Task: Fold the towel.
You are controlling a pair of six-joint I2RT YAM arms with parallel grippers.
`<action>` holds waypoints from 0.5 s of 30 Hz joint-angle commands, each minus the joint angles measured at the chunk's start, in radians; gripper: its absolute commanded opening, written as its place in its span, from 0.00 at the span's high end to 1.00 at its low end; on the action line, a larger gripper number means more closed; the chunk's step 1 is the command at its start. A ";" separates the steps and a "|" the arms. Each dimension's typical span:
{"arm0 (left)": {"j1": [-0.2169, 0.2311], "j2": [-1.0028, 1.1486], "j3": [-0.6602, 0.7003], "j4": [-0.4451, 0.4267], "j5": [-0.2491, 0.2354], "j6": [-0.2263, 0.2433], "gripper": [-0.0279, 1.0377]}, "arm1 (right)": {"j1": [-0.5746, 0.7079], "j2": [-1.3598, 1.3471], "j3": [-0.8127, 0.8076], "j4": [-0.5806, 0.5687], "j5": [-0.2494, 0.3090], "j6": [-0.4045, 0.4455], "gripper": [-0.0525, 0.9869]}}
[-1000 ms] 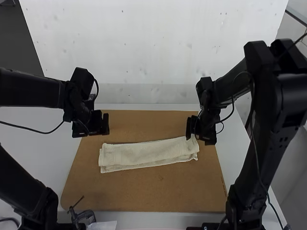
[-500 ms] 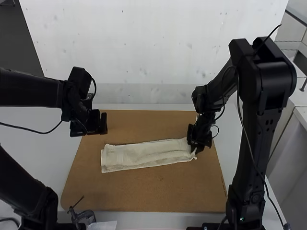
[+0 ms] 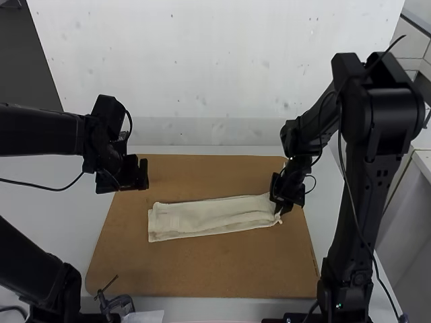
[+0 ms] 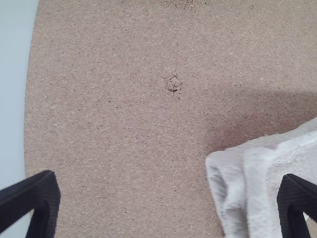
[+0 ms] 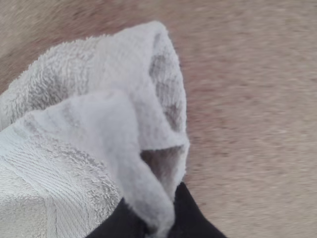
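Right pincer point(image 3: 281, 204) was clenched on the towel point(image 3: 207, 217), gripping its right-hand end; in the right wrist view, cloth bunched into a ridge between the dark tips, with a loose, open fold beside them. From there the towel ran leftward as a long, narrow folded strip, pale, slightly aslant and a little rumpled. Its left end lay flatter, stacked layers plain at the edge in the left wrist view. Left pincer point(image 3: 143, 173) hung beyond and to the left of that end, released, its black fingers point(image 4: 42, 198) wide apart with nothing between. Beneath all this was a brown board point(image 3: 202, 269), set on a white counter point(image 3: 67, 215). A clamp point(image 3: 118, 303) sat at the near left edge, paper point(image 3: 149, 316) just beside it.
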 commanded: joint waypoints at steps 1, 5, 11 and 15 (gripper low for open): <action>0.008 -0.028 -0.006 0.002 0.009 0.009 0.05 | -0.126 -0.090 0.005 -0.020 0.040 -0.099 0.93; 0.004 -0.040 -0.009 0.002 0.009 0.005 0.06 | -0.238 -0.115 0.027 -0.020 0.040 -0.162 0.94; 0.001 -0.046 -0.017 0.003 0.009 0.002 0.06 | -0.335 -0.119 0.076 -0.068 0.039 -0.217 0.93; -0.001 -0.039 -0.023 0.003 0.009 0.000 0.06 | -0.249 -0.155 0.068 -0.097 0.043 -0.191 0.93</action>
